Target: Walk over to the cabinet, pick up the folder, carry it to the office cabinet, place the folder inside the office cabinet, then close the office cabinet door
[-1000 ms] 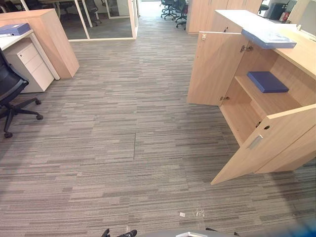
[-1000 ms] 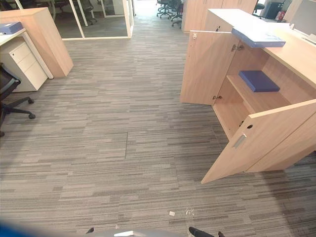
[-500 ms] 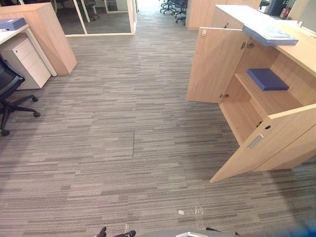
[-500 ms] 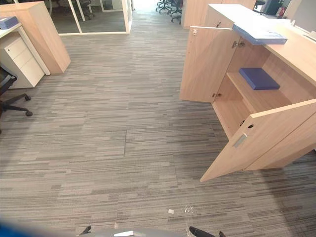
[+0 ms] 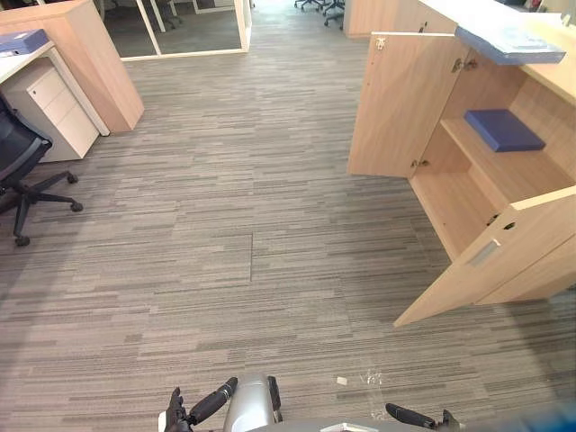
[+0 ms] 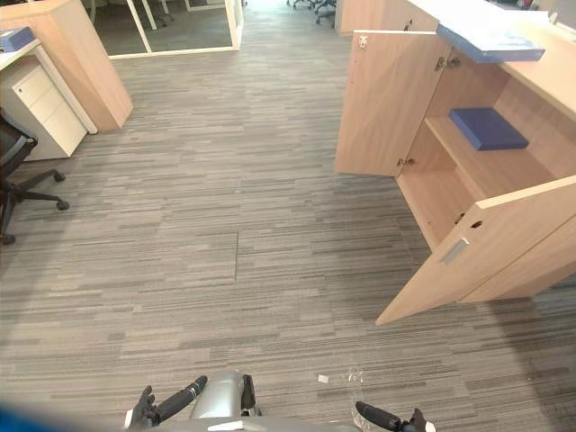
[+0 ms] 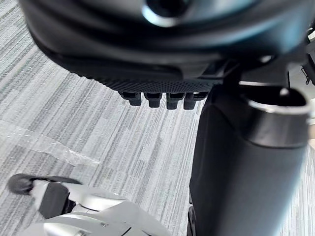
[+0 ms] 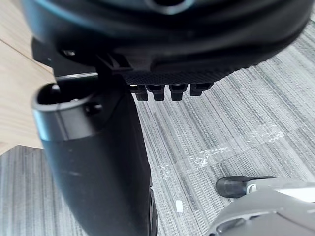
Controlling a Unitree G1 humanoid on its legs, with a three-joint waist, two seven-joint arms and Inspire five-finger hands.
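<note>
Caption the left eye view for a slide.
Office cabinet stands open beside grey carpet, one blue folder on its shelf, a second folder on top.

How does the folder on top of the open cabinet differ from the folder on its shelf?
The top folder is pale blue; the shelf folder is dark blue. The top folder lies on the cabinet top, jutting over the opening; the shelf folder lies inside, wholly on the shelf. Both lie flat.

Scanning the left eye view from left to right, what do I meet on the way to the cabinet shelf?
Black office chair → glass partition → far cabinet door, standing open → dark blue folder lying on the shelf.
</note>
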